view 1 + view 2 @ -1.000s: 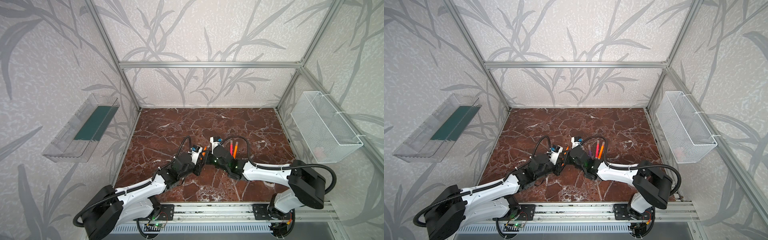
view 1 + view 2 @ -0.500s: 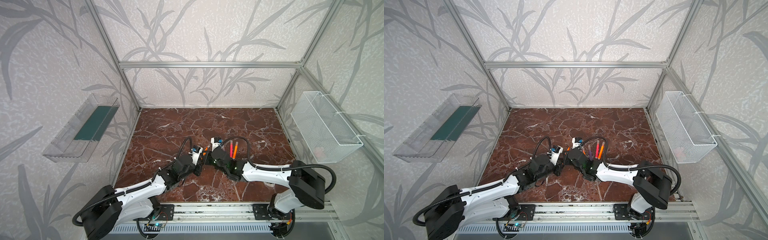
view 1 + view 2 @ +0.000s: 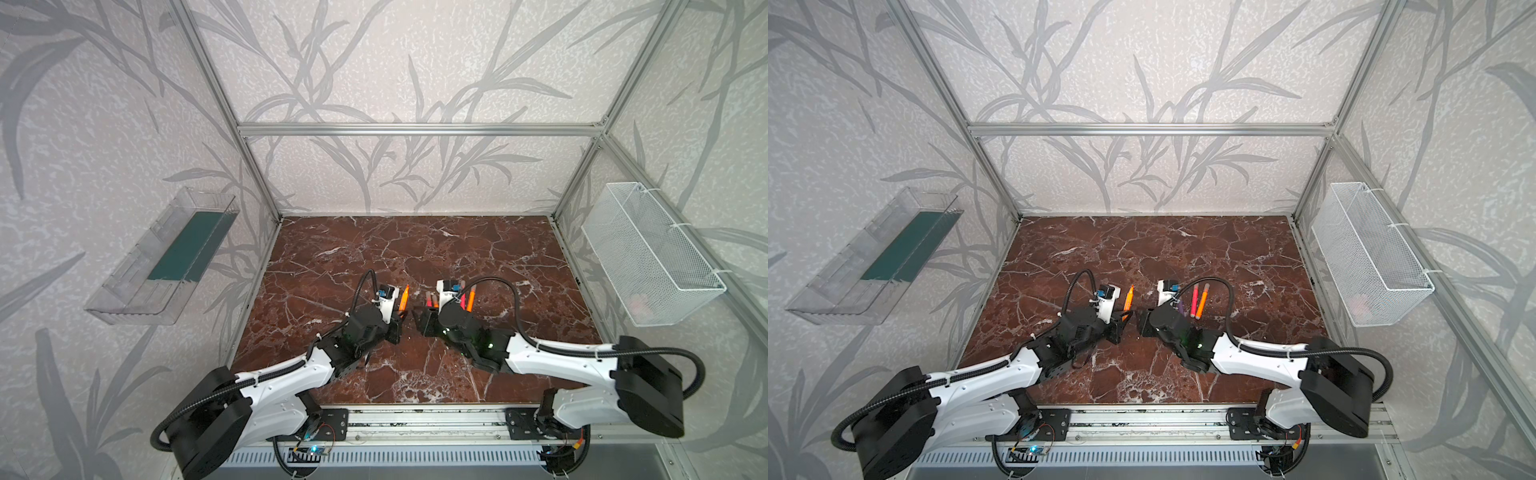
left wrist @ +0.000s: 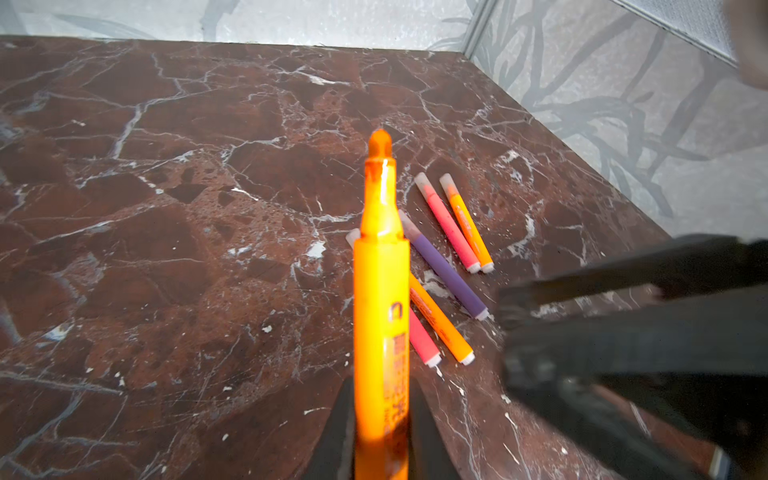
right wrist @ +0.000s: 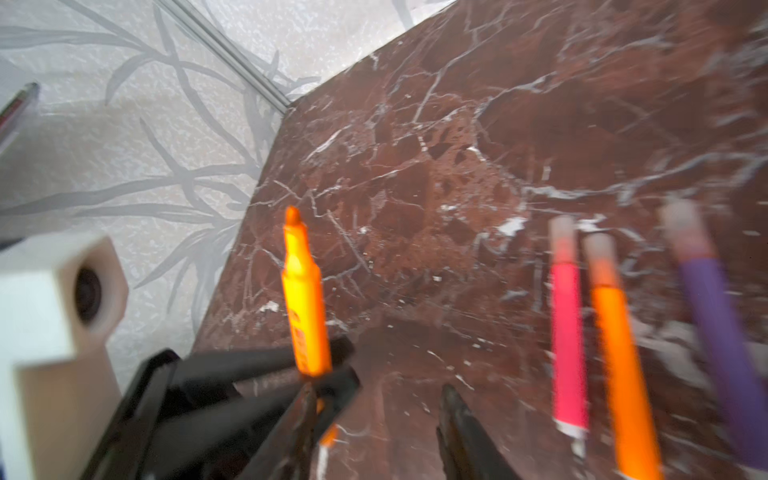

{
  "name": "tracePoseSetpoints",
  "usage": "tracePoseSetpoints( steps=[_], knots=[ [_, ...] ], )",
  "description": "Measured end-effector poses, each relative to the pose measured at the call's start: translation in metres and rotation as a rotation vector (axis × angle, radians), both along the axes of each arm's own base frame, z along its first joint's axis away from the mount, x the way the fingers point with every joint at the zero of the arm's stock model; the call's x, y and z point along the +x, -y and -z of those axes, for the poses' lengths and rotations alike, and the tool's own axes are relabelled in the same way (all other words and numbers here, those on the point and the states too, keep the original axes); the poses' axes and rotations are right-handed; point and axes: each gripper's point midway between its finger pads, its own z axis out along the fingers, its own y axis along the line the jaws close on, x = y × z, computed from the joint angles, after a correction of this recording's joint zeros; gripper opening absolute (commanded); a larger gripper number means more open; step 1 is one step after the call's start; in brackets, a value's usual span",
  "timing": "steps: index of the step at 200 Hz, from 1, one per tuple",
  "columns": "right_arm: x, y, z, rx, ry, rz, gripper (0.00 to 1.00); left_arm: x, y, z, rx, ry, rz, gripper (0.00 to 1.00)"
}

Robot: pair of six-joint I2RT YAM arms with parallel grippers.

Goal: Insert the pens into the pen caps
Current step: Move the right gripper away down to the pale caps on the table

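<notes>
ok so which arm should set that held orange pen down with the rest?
Left, probably: the left gripper is shut on the orange pen, while the right gripper is open and empty. The other pens lie close by.

We log a brown veined marble table (image 3: 415,249); a clear plastic wall tray with a green floor (image 3: 133,274); and, opposite, a white wire-mesh basket (image 3: 640,249).

orange pen (image 4: 380,299): uncapped, aloft, tilted | five pens (image 4: 444,268): lying flat, clustered, seemingly wearing pale caps (image 4: 423,181)
</notes>
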Motion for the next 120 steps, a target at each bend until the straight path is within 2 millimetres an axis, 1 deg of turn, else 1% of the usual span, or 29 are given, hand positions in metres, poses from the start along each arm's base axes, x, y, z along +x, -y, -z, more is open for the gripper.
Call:
tracePoseSetpoints(
  steps=[18, 25, 37, 43, 48, 56, 70, 79, 87, 92, 105, 120],
  knots=[
    [0.007, 0.042, -0.007, -0.09, 0.024, 0.091, 0.48, 0.008, -0.007, 0.002, -0.019, -0.006, -0.034, 0.0],
    [0.01, 0.058, -0.01, -0.125, 0.032, 0.13, 0.48, 0.009, -0.009, 0.003, -0.025, -0.007, -0.04, 0.0],
    [0.014, 0.088, -0.009, -0.204, 0.031, 0.191, 0.47, 0.007, -0.009, 0.006, -0.033, -0.011, -0.03, 0.0],
    [0.016, 0.102, -0.005, -0.251, 0.021, 0.218, 0.45, 0.006, -0.008, 0.006, -0.036, -0.013, -0.023, 0.0],
    [0.017, 0.111, -0.002, -0.28, 0.01, 0.231, 0.43, 0.005, -0.007, 0.007, -0.039, -0.015, -0.015, 0.0],
    [0.02, 0.129, 0.008, -0.341, -0.021, 0.258, 0.42, 0.003, -0.005, 0.007, -0.047, -0.018, 0.001, 0.0],
    [0.024, 0.155, 0.026, -0.425, -0.092, 0.292, 0.38, 0.001, 0.0, 0.003, -0.062, -0.014, 0.027, 0.0],
    [0.025, 0.169, 0.038, -0.472, -0.139, 0.311, 0.37, 0.0, 0.002, 0.001, -0.074, -0.009, 0.042, 0.0],
    [0.023, 0.177, 0.049, -0.51, -0.18, 0.316, 0.37, -0.001, 0.004, 0.0, -0.081, -0.005, 0.049, 0.0],
    [0.02, 0.181, 0.055, -0.534, -0.203, 0.315, 0.37, -0.001, 0.004, 0.0, -0.084, -0.004, 0.053, 0.0],
    [0.013, 0.189, 0.07, -0.59, -0.263, 0.316, 0.41, -0.002, 0.004, 0.001, -0.086, -0.003, 0.055, 0.0],
    [0.005, 0.197, 0.083, -0.629, -0.318, 0.322, 0.41, -0.003, 0.003, 0.002, -0.085, -0.005, 0.057, 0.0]
  ],
)
